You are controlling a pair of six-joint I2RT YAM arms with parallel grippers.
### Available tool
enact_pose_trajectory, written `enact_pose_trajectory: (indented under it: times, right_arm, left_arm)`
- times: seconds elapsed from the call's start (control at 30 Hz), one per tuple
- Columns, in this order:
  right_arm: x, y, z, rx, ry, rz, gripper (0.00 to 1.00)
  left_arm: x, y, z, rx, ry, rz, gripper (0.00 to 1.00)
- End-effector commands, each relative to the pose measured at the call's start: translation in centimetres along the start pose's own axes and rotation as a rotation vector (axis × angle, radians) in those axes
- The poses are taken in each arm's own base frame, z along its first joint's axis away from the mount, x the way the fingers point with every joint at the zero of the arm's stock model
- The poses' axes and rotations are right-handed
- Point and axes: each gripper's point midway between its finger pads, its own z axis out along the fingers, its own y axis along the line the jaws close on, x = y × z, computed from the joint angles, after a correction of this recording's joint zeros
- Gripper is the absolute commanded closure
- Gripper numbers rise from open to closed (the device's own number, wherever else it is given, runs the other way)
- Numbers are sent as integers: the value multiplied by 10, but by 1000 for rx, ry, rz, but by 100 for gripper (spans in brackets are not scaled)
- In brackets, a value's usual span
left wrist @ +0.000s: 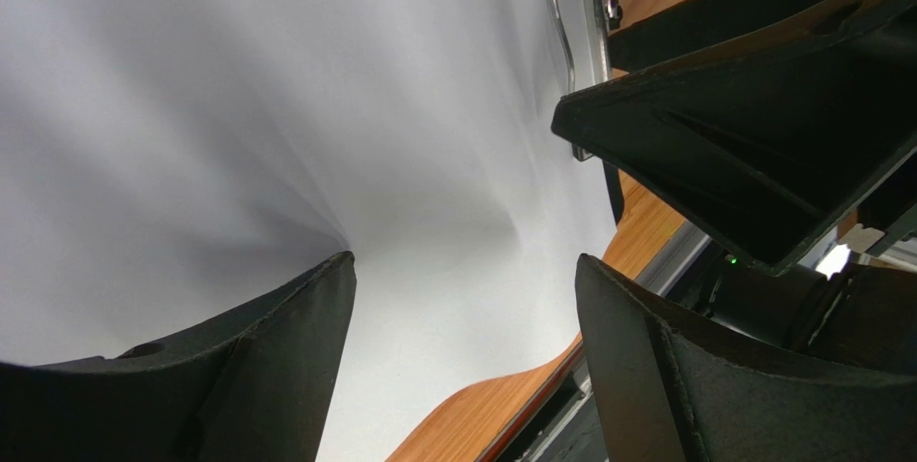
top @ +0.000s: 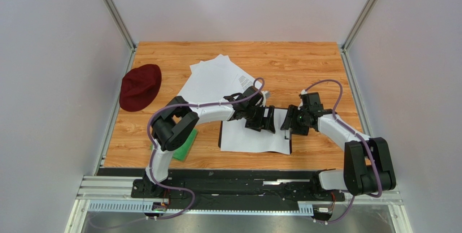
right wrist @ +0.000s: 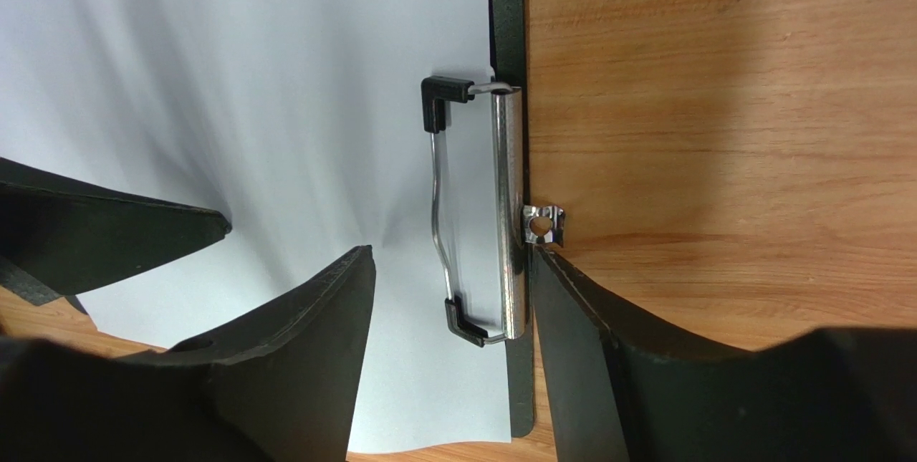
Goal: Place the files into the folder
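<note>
Both arms bent inward, wrists down over the folder point(right wrist: 506, 11), centre-front of table point(top: 303, 65). Left gripper point(left wrist: 463, 263): jaws apart, empty, fingertip on top sheet of the files point(left wrist: 215, 107). Right gripper point(right wrist: 452, 253): jaws apart, straddling the clip point(right wrist: 511, 215), unclamped.

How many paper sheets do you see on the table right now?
3, at least: one sheet lying on the folder at its clip, and two or more overlapping in the loose stack behind the left arm. More may be hidden under them.
</note>
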Motion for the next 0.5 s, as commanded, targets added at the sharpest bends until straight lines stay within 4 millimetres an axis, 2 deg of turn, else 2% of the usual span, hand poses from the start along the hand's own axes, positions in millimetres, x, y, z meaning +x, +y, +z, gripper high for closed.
enact_pose_trajectory:
  times: [0.0, 0.03, 0.07, 0.1, 0.13, 0.2, 0.3, 0.37, 0.43, 0.47]
  right_arm:
    - [-21, 2, -9, 40, -41, -47, 40]
    - [-22, 3, -10, 39, -41, -56, 40]
    - [-23, 2, -11, 45, -47, -60, 40]
    - [-22, 3, -12, 50, -48, -74, 40]
    - [-25, 6, -13, 52, -53, -88, 40]
    - [-21, 1, -11, 116, -36, -113, 40]
    - [-15, -3, -4, 183, -12, -124, 40]
    - [-11, -10, 2, 244, -5, -127, 40]
    - [-9, -13, 6, 276, 19, -132, 40]
    - [-11, -24, 3, 349, 16, -130, 40]
  left_arm:
    - [9, 15, -26, -99, 23, 26, 13]
    - [3, 7, -41, -87, -8, 46, 13]
    - [1, 6, -49, -97, -26, 55, 13]
    - [-7, -3, -67, -86, -67, 71, 13]
    - [-1, 4, -74, -108, -63, 76, 13]
    - [-7, 8, -97, -123, -106, 79, 13]
    - [3, 37, -115, -165, -115, 48, 14]
    - [-1, 56, -124, -199, -142, 12, 14]
    - [2, 68, -131, -204, -148, -16, 15]
    - [-2, 75, -135, -209, -159, -40, 15]
